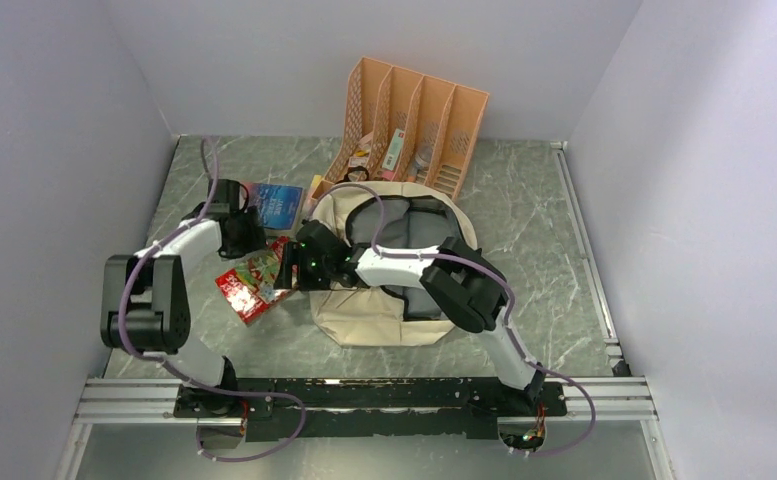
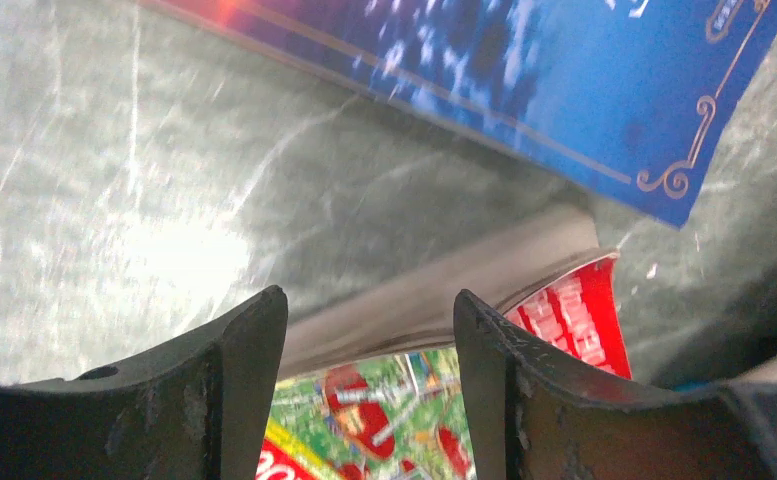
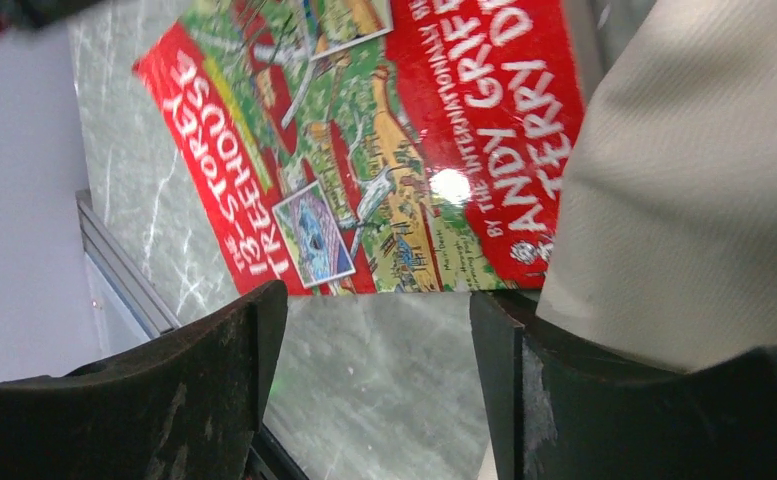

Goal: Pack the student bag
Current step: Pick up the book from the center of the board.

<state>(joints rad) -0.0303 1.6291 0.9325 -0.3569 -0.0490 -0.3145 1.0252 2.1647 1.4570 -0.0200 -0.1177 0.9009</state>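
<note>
The student bag is a beige backpack lying flat mid-table, its top open on dark lining. A red illustrated book lies just left of it. My left gripper is at the book's far edge. In the left wrist view it stands open, with the book's page edge and cover between its fingers. My right gripper is at the book's right edge by the bag. It is open over bare table, the red book just past its tips and bag fabric against its right finger.
A blue book lies behind the red one, close to my left gripper, and shows again as the blue book in the left wrist view. An orange file organizer with small items stands at the back. Grey walls close in on both sides.
</note>
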